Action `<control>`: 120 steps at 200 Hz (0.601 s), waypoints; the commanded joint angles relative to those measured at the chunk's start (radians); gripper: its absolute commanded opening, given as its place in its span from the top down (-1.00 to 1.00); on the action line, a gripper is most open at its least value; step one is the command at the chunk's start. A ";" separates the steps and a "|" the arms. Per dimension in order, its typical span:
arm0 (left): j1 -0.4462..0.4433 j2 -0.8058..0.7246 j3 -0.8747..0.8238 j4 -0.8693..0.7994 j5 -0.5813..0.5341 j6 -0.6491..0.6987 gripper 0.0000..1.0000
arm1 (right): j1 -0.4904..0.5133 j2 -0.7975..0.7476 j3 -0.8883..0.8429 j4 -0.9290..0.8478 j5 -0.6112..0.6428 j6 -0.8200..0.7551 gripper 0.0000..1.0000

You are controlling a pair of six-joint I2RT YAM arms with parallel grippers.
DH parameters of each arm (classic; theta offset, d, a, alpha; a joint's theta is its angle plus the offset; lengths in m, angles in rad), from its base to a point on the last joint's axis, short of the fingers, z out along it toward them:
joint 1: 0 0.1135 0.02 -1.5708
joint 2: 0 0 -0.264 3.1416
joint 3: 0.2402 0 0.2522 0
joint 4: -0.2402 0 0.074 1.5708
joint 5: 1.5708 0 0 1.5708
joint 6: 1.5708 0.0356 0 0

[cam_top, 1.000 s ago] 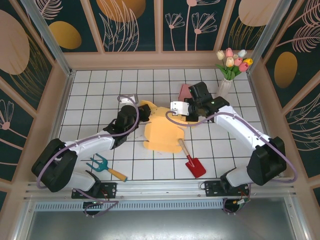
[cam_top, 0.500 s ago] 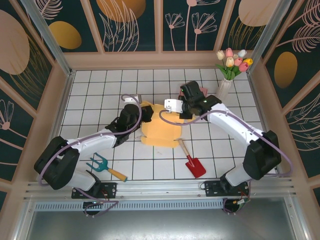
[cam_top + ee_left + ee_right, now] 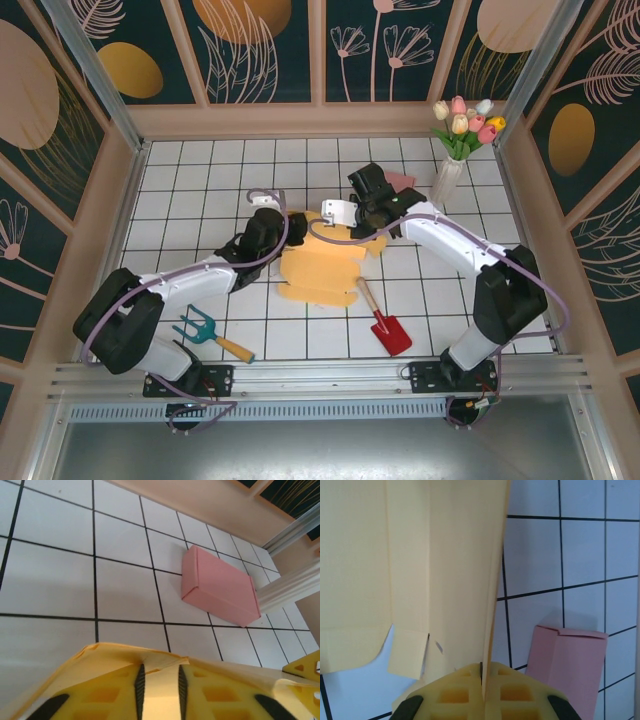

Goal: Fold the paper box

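The yellow paper box (image 3: 320, 265) lies as a partly folded sheet on the tiled table between both arms. My right gripper (image 3: 347, 222) is at its far right edge, shut on a raised flap. In the right wrist view that flap (image 3: 470, 555) stands on edge, pinched between the fingers (image 3: 482, 672). My left gripper (image 3: 291, 226) is at the sheet's far left corner. In the left wrist view its jaws (image 3: 160, 669) stand a little apart, and a paper edge (image 3: 115, 656) lies over the fingertips without being pinched.
A closed pink box (image 3: 396, 181) (image 3: 220, 590) (image 3: 565, 670) lies behind the right gripper, next to a white vase of tulips (image 3: 448, 172). A red shovel (image 3: 385, 326) lies just in front of the sheet, a teal rake (image 3: 205, 328) at front left.
The right gripper has moved slightly left and down with the flap. The left gripper's jaws have parted slightly, and the sheet has shifted left.
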 commanded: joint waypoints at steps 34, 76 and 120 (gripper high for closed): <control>0.090 -0.014 -0.164 0.105 0.051 0.022 0.26 | -0.003 0.060 -0.031 0.011 -0.033 0.020 1.00; 0.091 0.032 -0.201 0.178 0.112 -0.008 0.15 | -0.012 0.090 -0.028 0.017 -0.023 0.037 1.00; 0.089 0.045 -0.217 0.233 0.204 -0.062 0.27 | -0.027 0.083 -0.034 0.043 -0.025 0.071 1.00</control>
